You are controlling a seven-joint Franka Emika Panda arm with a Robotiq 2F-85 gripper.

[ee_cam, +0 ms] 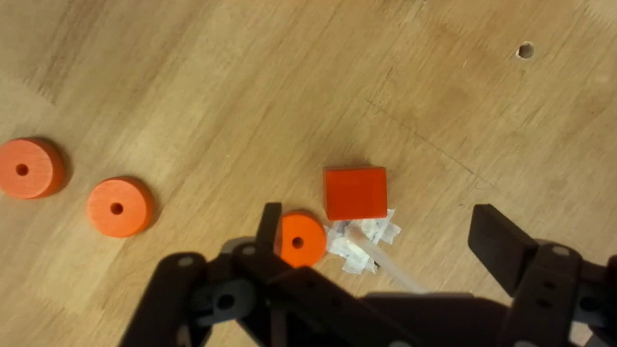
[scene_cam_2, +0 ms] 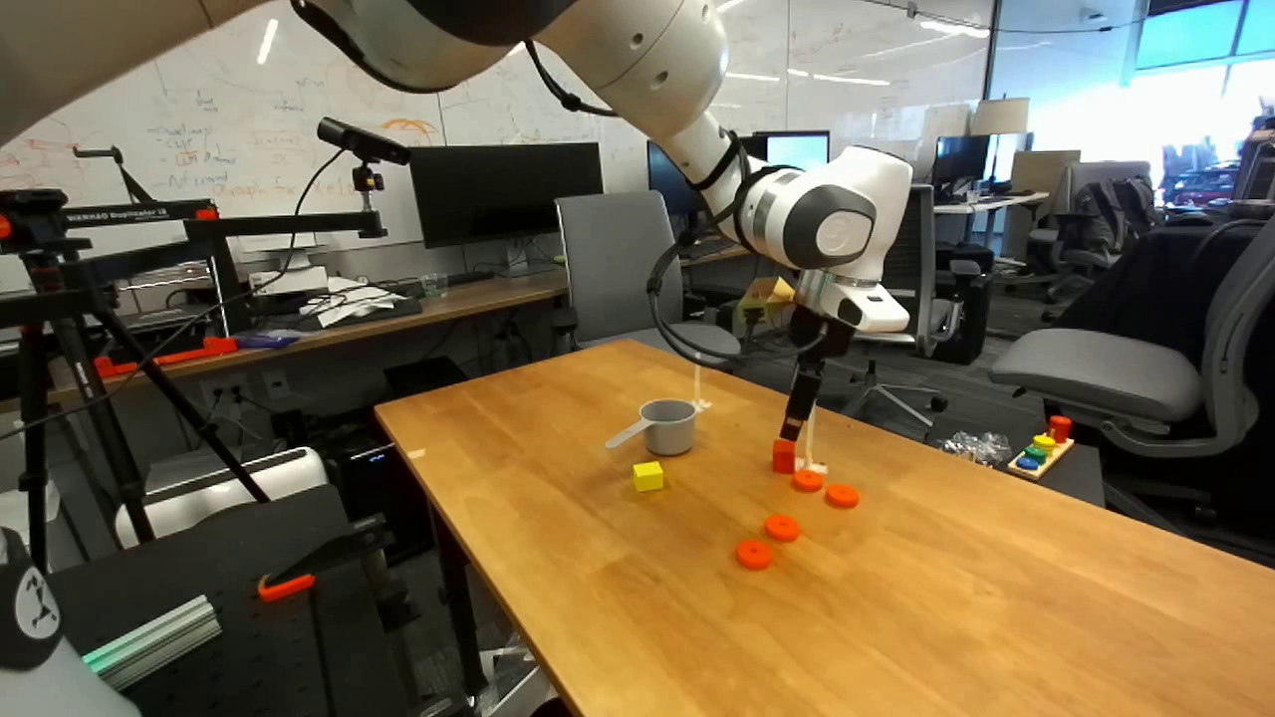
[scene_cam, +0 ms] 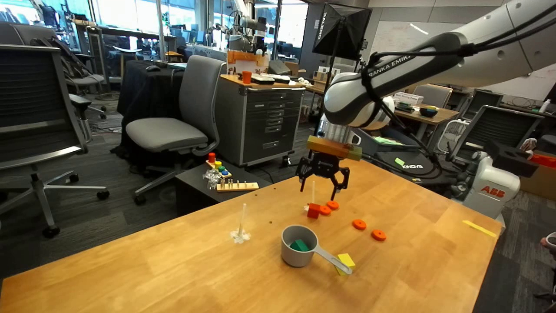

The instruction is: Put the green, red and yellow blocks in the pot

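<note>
The red block (scene_cam: 313, 211) sits on the table beside a thin upright peg; it also shows in an exterior view (scene_cam_2: 784, 457) and the wrist view (ee_cam: 355, 193). My gripper (scene_cam: 318, 194) is open and empty above the table near the red block. In the wrist view the open fingers (ee_cam: 376, 217) stand wide apart, with the red block ahead of the gap between them. The grey pot (scene_cam: 288, 256) stands upright, also seen in an exterior view (scene_cam_2: 669, 436). The green block (scene_cam: 299, 245) lies inside it. The yellow block (scene_cam: 346, 260) is on the table by the pot's handle, plainer in an exterior view (scene_cam_2: 647, 476).
A thin peg (ee_cam: 383, 258) taped to the table rises between my fingers in the wrist view. Another peg (scene_cam: 242, 219) stands left of the pot. Several flat orange discs (scene_cam: 359, 224) lie on the table; one disc (ee_cam: 303, 239) is partly behind my left finger in the wrist view.
</note>
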